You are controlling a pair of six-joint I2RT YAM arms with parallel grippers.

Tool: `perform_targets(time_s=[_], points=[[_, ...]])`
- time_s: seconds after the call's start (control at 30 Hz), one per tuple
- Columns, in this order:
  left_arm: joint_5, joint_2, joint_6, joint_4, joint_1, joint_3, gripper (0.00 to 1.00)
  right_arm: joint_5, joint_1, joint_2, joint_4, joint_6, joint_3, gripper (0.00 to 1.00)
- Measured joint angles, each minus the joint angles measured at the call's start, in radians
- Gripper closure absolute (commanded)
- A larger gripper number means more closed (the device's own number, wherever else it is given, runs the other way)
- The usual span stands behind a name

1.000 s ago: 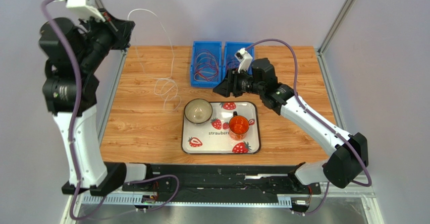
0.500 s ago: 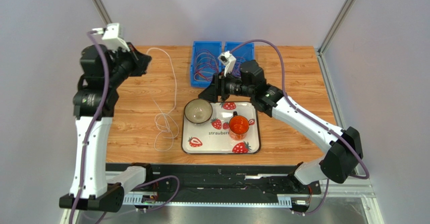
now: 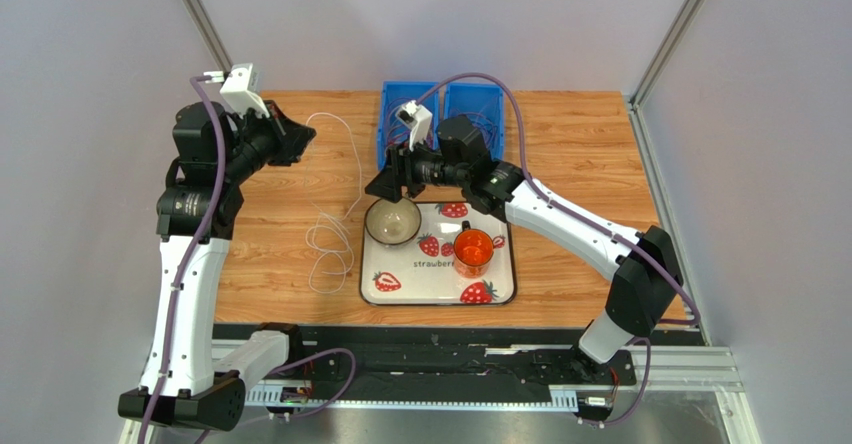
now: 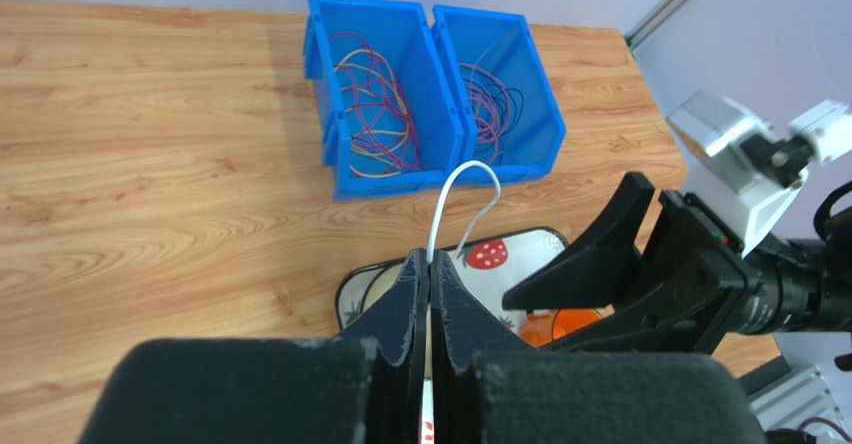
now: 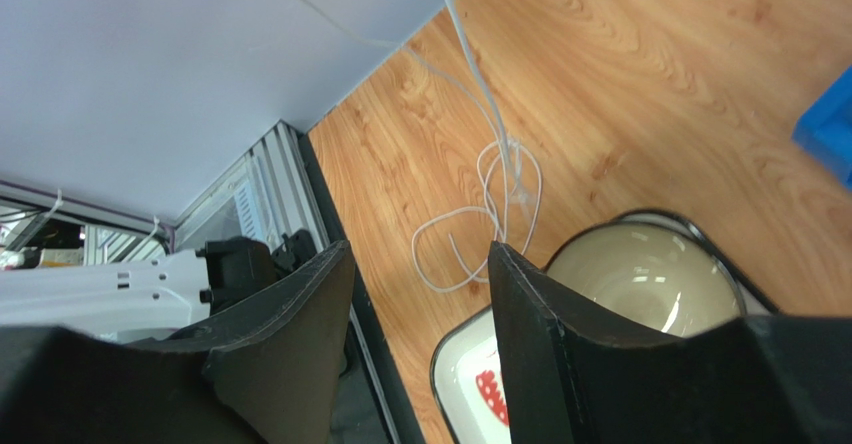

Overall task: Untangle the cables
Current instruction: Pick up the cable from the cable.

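The left gripper [image 4: 430, 266] is clenched on one white cable [image 4: 465, 176]. The cable arcs out from the fingertips and drops to the one wooden table [image 3: 270, 194], where it lies in loose loops just left of the one tray [image 3: 440, 300]. The right gripper [image 5: 420, 259] is released, jaws apart and empty, above the left edge of the one bowl [image 3: 392, 222]. Two blue bins [image 4: 322, 74] at the far edge hold the other cables [image 4: 375, 99], red and yellow in one, dark and red in the other. One orange cup [image 3: 472, 249] sits on the tray beside the bowl.
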Motion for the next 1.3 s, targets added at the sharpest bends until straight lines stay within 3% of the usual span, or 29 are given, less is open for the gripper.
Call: perform_targets(time_s=[0.47, 0.87, 1.03, 1.17, 1.3], points=[[0.165, 0.048, 0.036, 0.005, 0.000, -0.043, 1.00, 0.016, 0.000, 0.019, -0.046, -0.217, 0.299, 0.42], [0.318, 0.066, 0.060, 0.006, 0.000, -0.058, 1.00, -0.056, -0.008, 0.200, -0.174, -0.330, 0.517, 0.45], [0.353, 0.065, 0.065, 0.010, 0.000, -0.062, 1.00, -0.110, -0.031, 0.219, -0.214, -0.343, 0.542, 0.59], [0.365, 0.063, 0.067, 0.013, 0.000, -0.070, 1.00, -0.146, -0.048, 0.219, -0.217, -0.351, 0.545, 0.83], [0.366, 0.063, 0.068, 0.013, 0.000, -0.073, 1.00, -0.178, -0.056, 0.219, -0.219, -0.347, 0.545, 0.99]])
